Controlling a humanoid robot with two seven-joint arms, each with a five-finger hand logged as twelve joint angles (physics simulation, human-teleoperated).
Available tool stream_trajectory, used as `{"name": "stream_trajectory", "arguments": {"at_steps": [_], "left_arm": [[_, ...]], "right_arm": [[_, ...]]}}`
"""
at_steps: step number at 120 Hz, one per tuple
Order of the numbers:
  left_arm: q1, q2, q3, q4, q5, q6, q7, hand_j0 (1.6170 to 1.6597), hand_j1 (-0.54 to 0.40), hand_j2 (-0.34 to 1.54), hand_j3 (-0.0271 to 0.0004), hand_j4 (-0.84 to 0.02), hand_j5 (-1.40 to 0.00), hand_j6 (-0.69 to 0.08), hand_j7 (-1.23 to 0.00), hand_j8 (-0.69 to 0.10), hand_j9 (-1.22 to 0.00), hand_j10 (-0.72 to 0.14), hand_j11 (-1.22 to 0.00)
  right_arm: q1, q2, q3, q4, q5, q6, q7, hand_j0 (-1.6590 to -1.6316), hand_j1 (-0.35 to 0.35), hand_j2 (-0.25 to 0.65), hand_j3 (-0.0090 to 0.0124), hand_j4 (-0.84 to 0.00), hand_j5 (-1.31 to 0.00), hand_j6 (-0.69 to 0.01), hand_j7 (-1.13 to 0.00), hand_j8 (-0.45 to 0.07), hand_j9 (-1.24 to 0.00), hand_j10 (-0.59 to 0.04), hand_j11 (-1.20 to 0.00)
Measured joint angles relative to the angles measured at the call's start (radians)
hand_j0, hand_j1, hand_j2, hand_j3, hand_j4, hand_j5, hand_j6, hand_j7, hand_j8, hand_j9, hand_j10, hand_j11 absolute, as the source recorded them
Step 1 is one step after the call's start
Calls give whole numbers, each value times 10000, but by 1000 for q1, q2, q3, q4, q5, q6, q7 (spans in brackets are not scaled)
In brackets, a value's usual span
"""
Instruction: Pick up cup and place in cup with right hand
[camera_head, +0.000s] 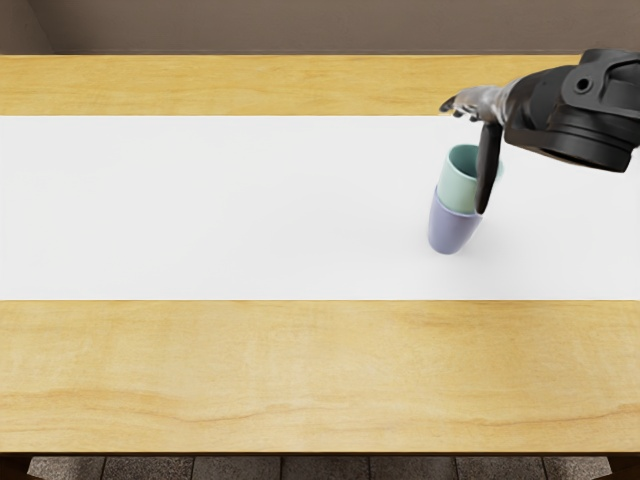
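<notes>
Hanging loose, the black-and-grey right hand (492, 105) is grasping nothing. A brown wall (300, 27) is standing behind the pale wooden table (250, 370), whose white strip (220, 210) is bearing the tapered lavender cup (450, 232). Inside that, the mint-green cup (458, 190) is sitting; nesting is looking complete, only withdrawal remaining.
</notes>
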Motion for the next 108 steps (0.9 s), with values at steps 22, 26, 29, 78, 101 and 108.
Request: {"name": "stream_trajectory", "arguments": {"at_steps": [22,26,29,78,101,108], "left_arm": [[0,0,-1,0,0,0,0,16581,3491,1,0,-2,0,-2,0,-2,0,-1,0],[0,0,-1,0,0,0,0,16581,3491,1,0,-2,0,-2,0,-2,0,-1,0],[0,0,-2,0,0,0,0,16581,3491,1,0,-2,0,-3,0,-2,0,-1,0],[0,0,-2,0,0,0,0,16581,3491,1,0,-3,-1,-4,0,-4,0,-3,0],[0,0,-2,0,0,0,0,16581,3491,1,0,-2,0,-3,0,-3,0,-2,0],[0,0,-2,0,0,0,0,16581,3491,1,0,-2,0,-3,0,-3,0,-2,0]], "right_arm": [[-1,7,105,-19,48,6,0,-16580,-3074,-63,0,-370,-464,-376,-462,-370,-464,-367,-464],[-15,8,148,-24,51,18,0,-16580,-3075,-63,0,-369,-462,-375,-460,-369,-462,-365,-462],[-25,8,180,-29,53,29,0,-16580,-3076,-63,0,-368,-461,-374,-459,-369,-461,-364,-461],[-355,-26,759,30,232,312,0,-16581,-3061,-70,0,-374,-471,-381,-469,-376,-470,-370,-470],[-606,-95,1018,133,327,468,0,-16581,-3028,-76,0,-394,-504,-398,-503,-395,-503,-392,-503],[-698,-106,1099,143,337,532,0,-16581,-3019,-78,0,-400,-514,-404,-513,-401,-513,-399,-513]]}}
